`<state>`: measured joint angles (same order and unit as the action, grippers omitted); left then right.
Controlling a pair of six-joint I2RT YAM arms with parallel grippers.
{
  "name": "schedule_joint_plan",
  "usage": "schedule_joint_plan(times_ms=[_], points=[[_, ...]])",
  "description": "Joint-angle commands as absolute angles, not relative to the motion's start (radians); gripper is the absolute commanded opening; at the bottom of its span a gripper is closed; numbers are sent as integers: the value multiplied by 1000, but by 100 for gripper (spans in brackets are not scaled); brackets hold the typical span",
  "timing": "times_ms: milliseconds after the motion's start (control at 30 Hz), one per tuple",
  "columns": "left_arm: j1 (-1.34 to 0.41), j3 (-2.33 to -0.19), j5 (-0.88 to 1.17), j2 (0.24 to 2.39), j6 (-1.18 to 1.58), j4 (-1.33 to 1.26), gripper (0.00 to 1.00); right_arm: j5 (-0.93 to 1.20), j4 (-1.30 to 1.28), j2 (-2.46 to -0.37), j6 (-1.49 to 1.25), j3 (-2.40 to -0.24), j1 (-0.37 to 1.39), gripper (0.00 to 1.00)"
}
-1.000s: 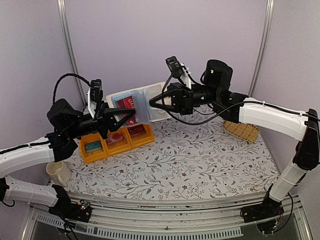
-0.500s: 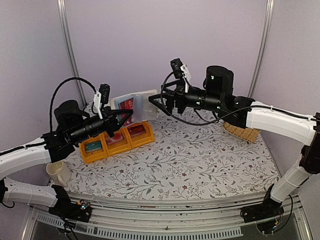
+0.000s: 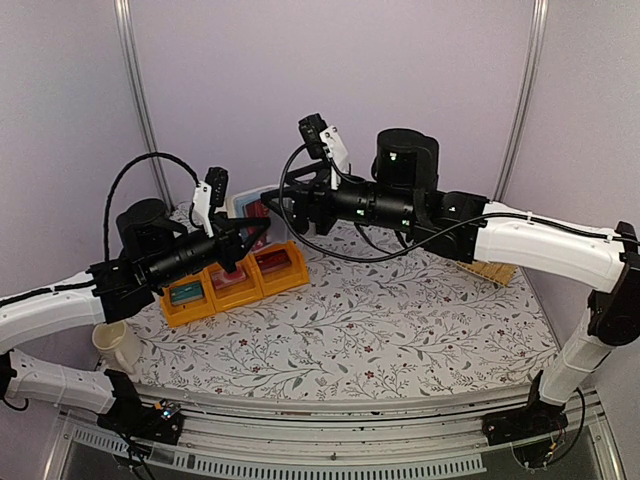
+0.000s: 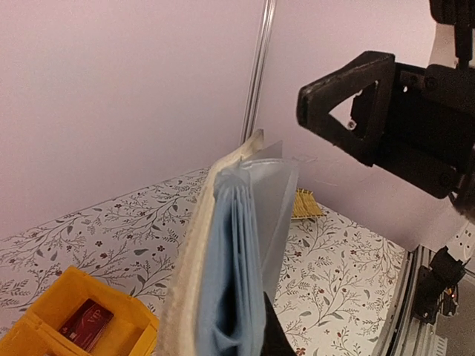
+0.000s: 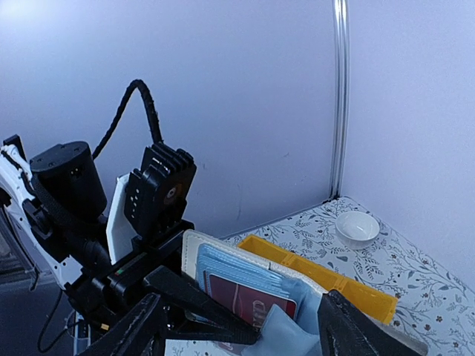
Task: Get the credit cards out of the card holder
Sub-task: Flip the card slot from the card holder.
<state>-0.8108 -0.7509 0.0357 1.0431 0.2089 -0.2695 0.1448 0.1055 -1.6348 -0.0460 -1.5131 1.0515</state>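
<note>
The card holder (image 3: 247,208) hangs in the air over the yellow bins, whitish cover outward, with my left gripper (image 3: 246,236) shut on its lower edge. From the left wrist it is edge-on, pale blue leaves (image 4: 236,252) fanned beside one dark finger (image 4: 272,335). A red credit card (image 5: 251,301) shows in the front sleeve of the card holder (image 5: 223,261). My right gripper (image 3: 277,205) is open, its two fingers in front of the holder's open face, clear of it; in its own view the right gripper (image 5: 241,311) frames the red card. More credit cards lie in the bins: teal (image 3: 186,292) and red (image 3: 271,262).
A row of yellow bins (image 3: 240,292) stands at the back left of the flowered table. A cream cup (image 3: 115,346) sits at the near left, a woven straw basket (image 3: 490,266) at the far right. A small white bowl (image 5: 357,227) rests beyond the bins.
The right gripper let go of the holder's leaf, opened and moved left over the holder. The left arm kept its grip and drew the holder down and back.
</note>
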Motion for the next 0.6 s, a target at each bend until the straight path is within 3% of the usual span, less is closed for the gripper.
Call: schedule_joint_plan(times_ms=[0,267,433,567], points=[[-831,-757,45,1031,195,-334,0,103,4,-1704,-87,-1602,1049,78],[-833,-728,94,1003,208,-388,0,-15,-74,-1749,-61,-1632,1049,64],[-833,-710,106,988,226,-422,0,-37,-78,-1732,-32,-1592,1046,65],[-825,-693,132,967,267,-439,0,132,-115,-1675,13,-1555,985,66]])
